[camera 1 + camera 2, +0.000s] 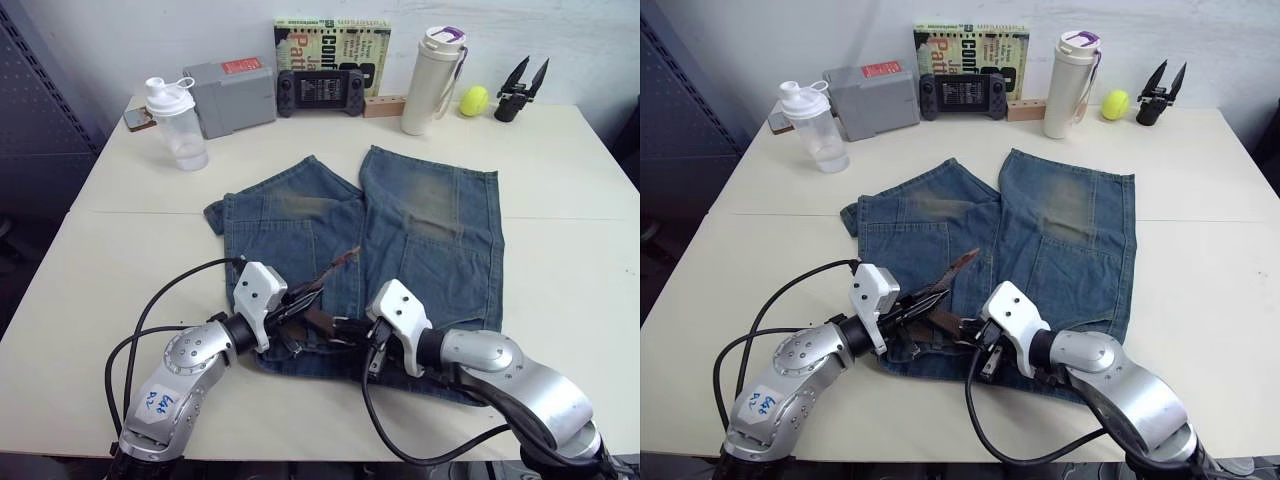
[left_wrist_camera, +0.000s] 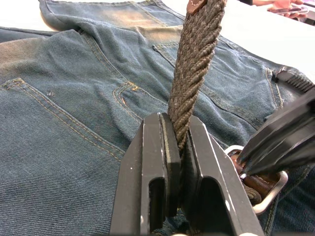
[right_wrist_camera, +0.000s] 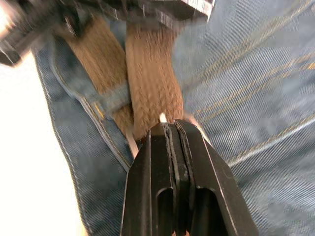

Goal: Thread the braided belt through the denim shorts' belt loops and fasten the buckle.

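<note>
One braided belt (image 2: 194,73); one denim shorts (image 1: 400,230); two grippers, left (image 2: 178,147), right (image 3: 173,130).

The faded blue denim shorts (image 1: 400,235) lie flat on the table, legs pointing away from the robot. At the waistband, the dark brown braided belt (image 2: 194,69) rises with its free end tilted upward, beside the silver buckle (image 2: 268,189).
</note>
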`<control>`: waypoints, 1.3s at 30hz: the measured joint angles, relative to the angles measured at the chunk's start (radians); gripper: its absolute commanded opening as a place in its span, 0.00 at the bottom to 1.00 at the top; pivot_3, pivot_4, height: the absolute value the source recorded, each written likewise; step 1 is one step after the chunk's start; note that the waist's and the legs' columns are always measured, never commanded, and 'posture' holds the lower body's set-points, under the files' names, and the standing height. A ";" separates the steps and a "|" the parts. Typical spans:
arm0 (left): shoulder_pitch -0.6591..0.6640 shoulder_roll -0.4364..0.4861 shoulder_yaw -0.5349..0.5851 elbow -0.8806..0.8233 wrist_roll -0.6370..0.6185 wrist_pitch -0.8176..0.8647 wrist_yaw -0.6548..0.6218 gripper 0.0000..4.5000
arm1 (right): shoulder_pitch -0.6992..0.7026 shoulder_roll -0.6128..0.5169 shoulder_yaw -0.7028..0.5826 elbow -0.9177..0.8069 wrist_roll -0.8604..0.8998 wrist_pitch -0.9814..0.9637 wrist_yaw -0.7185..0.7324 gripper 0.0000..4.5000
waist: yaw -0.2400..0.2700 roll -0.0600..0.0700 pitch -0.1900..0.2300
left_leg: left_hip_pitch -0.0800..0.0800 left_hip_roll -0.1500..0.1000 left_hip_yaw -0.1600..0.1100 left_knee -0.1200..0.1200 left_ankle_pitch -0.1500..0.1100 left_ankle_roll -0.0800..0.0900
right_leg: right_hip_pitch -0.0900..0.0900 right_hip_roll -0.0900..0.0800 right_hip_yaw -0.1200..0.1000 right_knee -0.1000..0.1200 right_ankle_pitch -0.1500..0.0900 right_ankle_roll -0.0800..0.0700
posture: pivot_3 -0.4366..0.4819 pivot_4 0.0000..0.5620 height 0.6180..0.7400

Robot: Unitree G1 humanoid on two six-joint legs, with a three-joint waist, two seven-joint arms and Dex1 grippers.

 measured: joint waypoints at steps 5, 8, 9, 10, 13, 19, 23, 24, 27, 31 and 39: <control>0.000 0.001 -0.001 0.000 0.000 0.000 0.000 0.00 | -0.002 -0.009 0.013 0.006 -0.009 -0.004 -0.002 0.03 | 0.000 0.000 0.000 | 0.000 0.000 0.000 0.000 0.000 0.000 | 0.000 0.000 0.000 0.000 0.000 0.000 | 0.48 0.27 0.92; 0.000 0.002 -0.001 0.000 0.000 0.000 0.000 0.00 | -0.003 -0.015 0.019 0.009 -0.014 -0.010 -0.002 0.03 | 0.000 0.000 0.000 | 0.000 0.000 0.000 0.000 0.000 0.000 | 0.000 0.000 0.000 0.000 0.000 0.000 | 0.48 0.27 0.92; 0.000 0.002 -0.001 0.000 0.000 0.000 0.000 0.00 | -0.004 -0.017 0.020 0.011 -0.015 -0.013 -0.001 0.03 | 0.000 0.000 0.000 | 0.000 0.000 0.000 0.000 0.000 0.000 | 0.000 0.000 0.000 0.000 0.000 0.000 | 0.48 0.27 0.92; 0.000 0.002 -0.001 0.000 0.001 0.000 0.001 0.00 | -0.004 -0.019 0.022 0.012 -0.016 -0.016 -0.001 0.03 | 0.000 0.000 0.000 | 0.000 0.000 0.000 0.000 0.000 0.000 | 0.000 0.000 0.000 0.000 0.000 0.000 | 0.48 0.27 0.92; 0.002 0.002 -0.001 0.000 0.002 0.000 0.001 0.00 | -0.012 -0.028 0.031 0.015 -0.019 -0.020 0.002 0.03 | 0.000 0.000 0.000 | 0.000 0.000 0.000 0.000 0.000 0.000 | 0.000 0.000 0.000 0.000 0.000 0.000 | 0.48 0.27 0.92; 0.002 0.019 -0.009 0.000 0.015 -0.010 -0.008 0.00 | -0.085 -0.036 0.078 0.033 -0.025 0.034 0.004 0.03 | -0.001 0.000 0.000 | 0.000 0.000 0.000 0.000 0.000 0.000 | 0.000 0.000 0.000 0.000 0.000 0.000 | 0.48 0.27 0.92; -0.002 0.044 -0.027 0.000 0.026 -0.031 -0.030 0.00 | -0.173 -0.075 0.126 0.032 -0.015 0.116 0.029 0.03 | -0.001 0.000 0.000 | 0.001 0.000 0.000 0.000 0.000 0.000 | 0.001 0.000 0.000 0.000 0.000 0.000 | 0.48 0.27 0.92; -0.009 0.055 -0.027 0.001 0.026 -0.034 -0.039 0.00 | -0.197 -0.098 0.149 0.029 -0.015 0.127 0.039 0.03 | 0.000 0.000 0.000 | 0.001 0.000 0.000 0.000 0.000 0.000 | 0.001 0.000 0.000 0.000 0.000 0.000 | 0.48 0.27 0.92; -0.031 0.070 -0.024 0.021 0.023 -0.037 -0.063 0.00 | -0.226 -0.110 0.182 0.029 -0.027 0.133 0.040 0.03 | -0.001 0.000 0.000 | 0.001 0.000 -0.001 0.000 0.000 0.000 | 0.001 0.000 -0.001 0.000 0.000 0.000 | 0.48 0.27 0.92; -0.052 0.114 0.001 0.038 0.005 -0.037 -0.111 0.00 | -0.243 -0.111 0.215 0.029 -0.045 0.133 0.034 0.03 | -0.003 0.000 -0.001 | 0.001 0.001 -0.001 0.000 0.000 0.000 | 0.001 0.000 -0.001 0.000 0.000 0.000 | 0.48 0.27 0.92; -0.131 0.249 0.037 0.081 -0.103 -0.028 -0.301 0.00 | -0.272 -0.124 0.272 0.024 -0.090 0.122 0.035 0.03 | -0.005 -0.001 -0.002 | 0.002 0.001 -0.001 -0.001 0.000 0.000 | 0.001 0.001 -0.001 0.000 0.000 0.000 | 0.48 0.27 0.92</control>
